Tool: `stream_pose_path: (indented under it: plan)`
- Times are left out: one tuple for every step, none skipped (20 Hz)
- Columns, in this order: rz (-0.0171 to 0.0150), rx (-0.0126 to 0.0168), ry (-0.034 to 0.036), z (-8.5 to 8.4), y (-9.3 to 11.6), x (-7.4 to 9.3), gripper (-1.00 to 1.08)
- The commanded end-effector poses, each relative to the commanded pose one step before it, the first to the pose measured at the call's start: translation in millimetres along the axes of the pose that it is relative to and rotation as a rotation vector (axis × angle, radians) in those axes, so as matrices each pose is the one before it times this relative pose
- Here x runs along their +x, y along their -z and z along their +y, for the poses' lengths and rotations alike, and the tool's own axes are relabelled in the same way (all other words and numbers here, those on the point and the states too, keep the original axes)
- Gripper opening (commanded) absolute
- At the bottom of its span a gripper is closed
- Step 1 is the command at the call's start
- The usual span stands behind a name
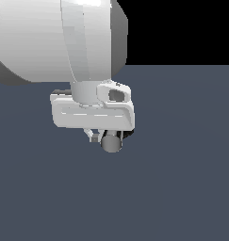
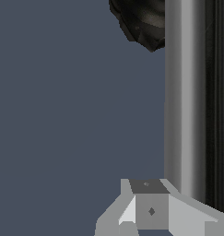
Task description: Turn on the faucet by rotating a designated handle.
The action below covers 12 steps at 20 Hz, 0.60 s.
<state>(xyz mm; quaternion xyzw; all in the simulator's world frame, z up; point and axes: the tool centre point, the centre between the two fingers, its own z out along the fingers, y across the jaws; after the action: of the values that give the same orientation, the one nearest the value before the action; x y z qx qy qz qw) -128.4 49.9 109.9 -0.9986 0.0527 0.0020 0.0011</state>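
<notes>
faucet (image 2: 143, 23): one, with one chrome handle (image 1: 111, 142), sitting just beneath the single claw (image 1: 106, 136). only the exterior view shows the handle's flat round end; only the wrist view shows the bar's length. the claw is shut, not spread.

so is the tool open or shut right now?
Shut. The tool sits over the handle, its tips showing just left of the round end in the exterior view; the wrist view shows both fingers together beside the bar.
</notes>
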Motion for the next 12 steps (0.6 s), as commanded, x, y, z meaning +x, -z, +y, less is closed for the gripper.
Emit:
stream_pose_path:
  plan:
    - [0.00382, -0.00144, -0.03552, 28.49, 0.13, 5.96, -1.0]
    - [0.0, 0.0, 0.0, 4.95, 0.01, 0.34, -1.0]
    - [0.0, 0.0, 0.0, 4.96, 0.01, 0.34, -1.0]
    - [0.0, 0.0, 0.0, 4.97, 0.01, 0.34, -1.0]
    - [0.0, 0.0, 0.0, 4.98, 0.01, 0.35, -1.0]
    - [0.0, 0.0, 0.0, 4.99, 0.01, 0.35, -1.0]
    - [0.0, 0.0, 0.0, 5.0, 0.01, 0.35, -1.0]
    - [0.0, 0.0, 0.0, 5.01, 0.01, 0.35, -1.0]
    - [0.0, 0.0, 0.0, 5.02, 0.01, 0.36, -1.0]
    - [0.0, 0.0, 0.0, 5.02, 0.01, 0.36, -1.0]
    - [0.0, 0.0, 0.0, 5.03, 0.01, 0.36, -1.0]
    - [0.0, 0.0, 0.0, 5.03, 0.01, 0.36, -1.0]
